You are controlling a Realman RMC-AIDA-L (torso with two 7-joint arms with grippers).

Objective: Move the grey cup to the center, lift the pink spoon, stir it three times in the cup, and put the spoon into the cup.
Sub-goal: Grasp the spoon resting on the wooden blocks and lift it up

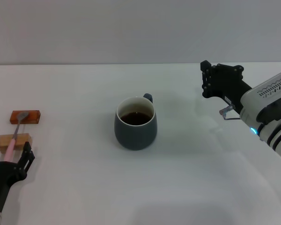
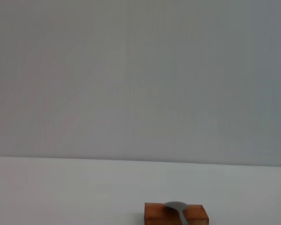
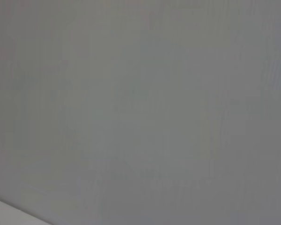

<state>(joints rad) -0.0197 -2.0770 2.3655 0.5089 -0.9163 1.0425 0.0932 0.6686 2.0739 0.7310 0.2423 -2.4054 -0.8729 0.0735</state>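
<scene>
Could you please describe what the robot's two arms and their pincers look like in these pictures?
The left pincer is black, with slim dark fingers on a black wrist that ends in a pale band at the picture's edge. The right pincer is also black and blocky, on a black wrist. Behind it sits a white arm segment with a grey ribbed panel, black ring seams and a small cyan light.

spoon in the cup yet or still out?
Out. The pink spoon lies across two wooden blocks at the table's left, well apart from the grey cup, which holds only dark liquid. The left hand is at its handle end.

White table (image 1: 201, 178): grey cup (image 1: 136, 129), wooden blocks (image 1: 25, 116).
</scene>
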